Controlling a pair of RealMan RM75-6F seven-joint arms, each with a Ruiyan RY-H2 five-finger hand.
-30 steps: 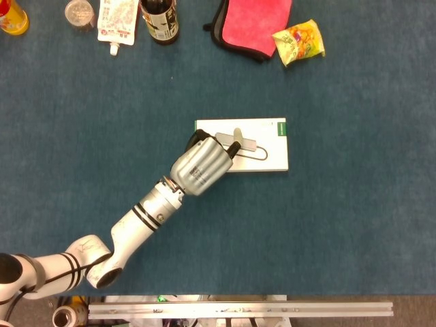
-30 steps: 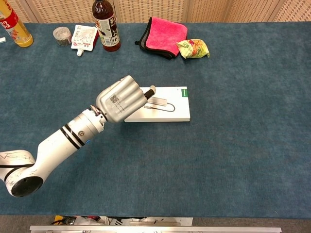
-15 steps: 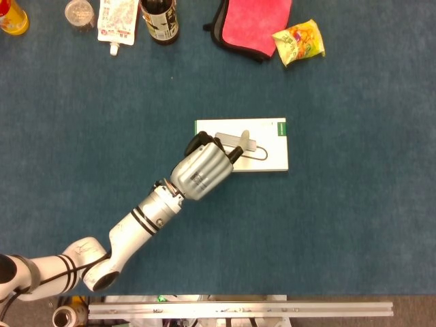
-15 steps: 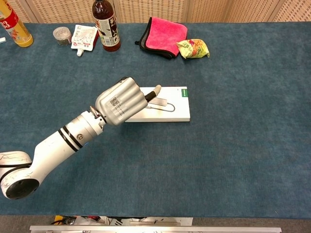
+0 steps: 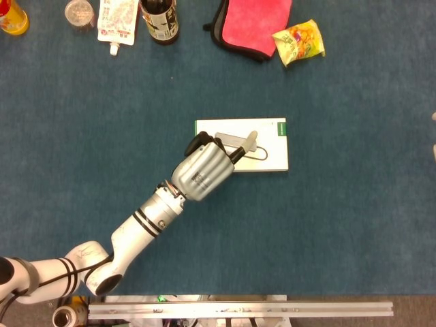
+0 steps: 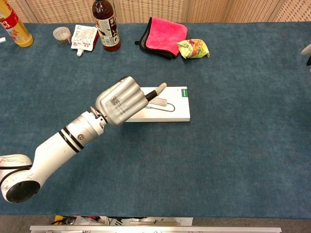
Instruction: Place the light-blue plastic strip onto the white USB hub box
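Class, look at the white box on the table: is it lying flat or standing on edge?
Lying flat. The white USB hub box shows its broad printed face upward on the table, with the left hand over its left end.

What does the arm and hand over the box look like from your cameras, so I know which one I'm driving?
The left arm is glossy white with black bands near the wrist and a dark ring at the elbow. The left hand has a ribbed silver-grey back bearing a small printed label, with black between the fingers.

Bright, even overhead light; sharp, soft shadows.
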